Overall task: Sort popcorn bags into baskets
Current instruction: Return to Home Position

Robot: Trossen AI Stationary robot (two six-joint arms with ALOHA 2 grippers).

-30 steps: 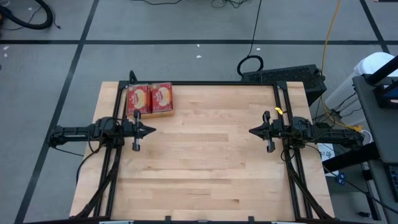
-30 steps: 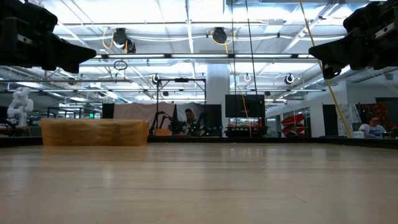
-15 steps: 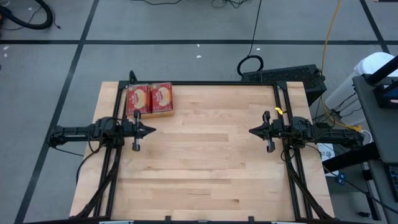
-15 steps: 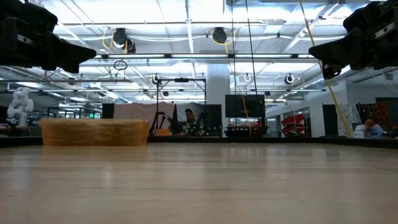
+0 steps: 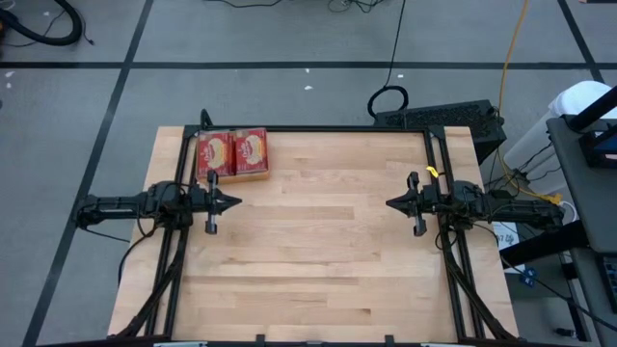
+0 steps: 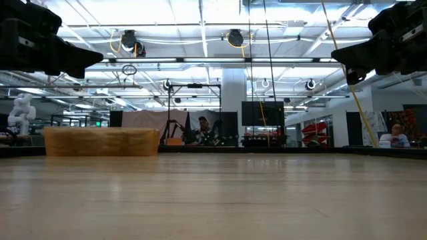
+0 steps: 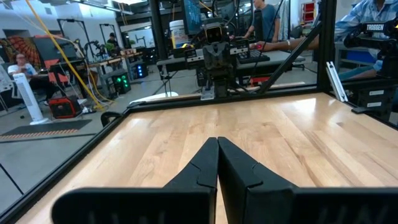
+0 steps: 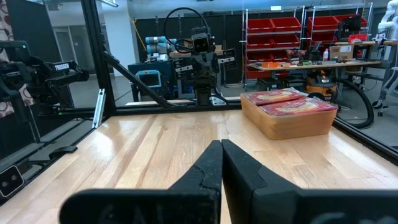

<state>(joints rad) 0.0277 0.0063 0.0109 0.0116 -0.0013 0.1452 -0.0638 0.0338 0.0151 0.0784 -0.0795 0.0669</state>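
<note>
Left gripper (image 6: 83, 60) top left, right gripper (image 6: 347, 59) top right, fingers pointing at each other, high above table (image 6: 213, 200). Orange bin (image 6: 101, 141) below left fingers, on table's far edge. Person (image 6: 398, 136) far behind, below right fingers.

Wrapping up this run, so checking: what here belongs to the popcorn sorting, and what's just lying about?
Job: popcorn bags lying in the orange bin; left gripper and right gripper, both shut and empty, over the table's sides.
Lying about: coiled black cable and yellow cable on the floor beyond the table.

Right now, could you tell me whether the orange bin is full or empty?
Full: popcorn bags lie level with the rim of the orange bin.
</note>
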